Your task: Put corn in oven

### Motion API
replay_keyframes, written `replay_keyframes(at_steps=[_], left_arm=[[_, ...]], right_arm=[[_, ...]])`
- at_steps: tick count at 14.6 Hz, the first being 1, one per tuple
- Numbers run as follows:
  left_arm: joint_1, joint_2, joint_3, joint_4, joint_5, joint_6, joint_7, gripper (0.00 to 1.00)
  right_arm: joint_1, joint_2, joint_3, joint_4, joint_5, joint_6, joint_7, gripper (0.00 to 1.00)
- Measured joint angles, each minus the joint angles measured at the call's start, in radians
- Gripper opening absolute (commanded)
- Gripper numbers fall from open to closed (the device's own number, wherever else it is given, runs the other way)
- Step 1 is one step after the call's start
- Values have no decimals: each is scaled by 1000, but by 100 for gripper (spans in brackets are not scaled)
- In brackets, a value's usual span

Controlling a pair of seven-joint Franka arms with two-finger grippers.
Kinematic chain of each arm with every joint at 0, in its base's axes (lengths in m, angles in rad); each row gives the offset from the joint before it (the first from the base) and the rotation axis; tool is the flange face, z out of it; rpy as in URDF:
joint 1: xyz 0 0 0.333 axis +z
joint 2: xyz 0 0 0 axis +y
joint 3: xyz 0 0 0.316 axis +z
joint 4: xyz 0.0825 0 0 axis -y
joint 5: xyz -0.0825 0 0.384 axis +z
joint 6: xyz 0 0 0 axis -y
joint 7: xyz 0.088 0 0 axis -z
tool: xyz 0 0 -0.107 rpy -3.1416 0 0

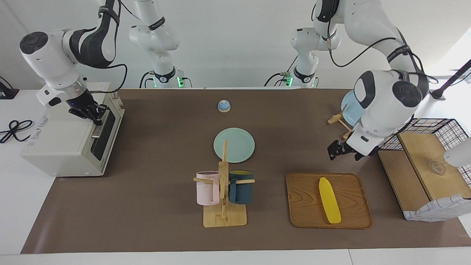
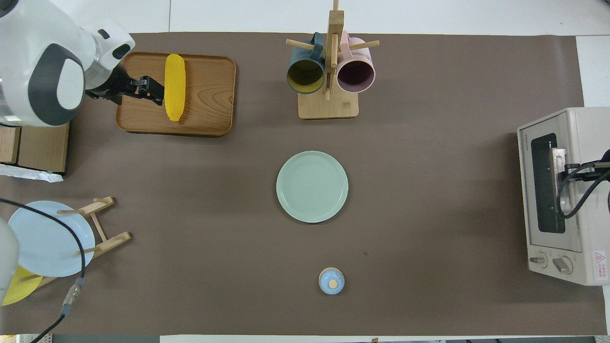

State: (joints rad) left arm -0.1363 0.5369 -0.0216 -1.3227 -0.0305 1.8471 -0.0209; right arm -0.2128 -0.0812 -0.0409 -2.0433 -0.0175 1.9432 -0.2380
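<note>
lying on tray (image 1: 304, 206), corn (image 1: 329, 200), oven (image 1: 62, 147) door shut

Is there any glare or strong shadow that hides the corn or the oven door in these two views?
Facing view: even light, soft shadows; the corn on the tray shows clearly, while the right gripper covers part of the oven door. Overhead view: no glare on the dark door glass; the left gripper overlaps the corn's edge.

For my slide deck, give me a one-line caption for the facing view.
Left gripper hangs above the tray holding the corn; right gripper at the closed oven's handle.
</note>
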Motion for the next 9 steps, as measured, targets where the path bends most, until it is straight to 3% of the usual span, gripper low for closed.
replay_keyframes(at_steps=[2,4,9], left_arm=[[0,140,-13,139,0,21,1,100],[1,221,-12,215,0,69,1,100],[4,272,-13,236,0,143,3,100]], right_arm=[[6,0,3,-2,21,-2,8,0],[39,1,6,-13,36,-2,49,0],[158,63,12,-56,44,109,145,0]])
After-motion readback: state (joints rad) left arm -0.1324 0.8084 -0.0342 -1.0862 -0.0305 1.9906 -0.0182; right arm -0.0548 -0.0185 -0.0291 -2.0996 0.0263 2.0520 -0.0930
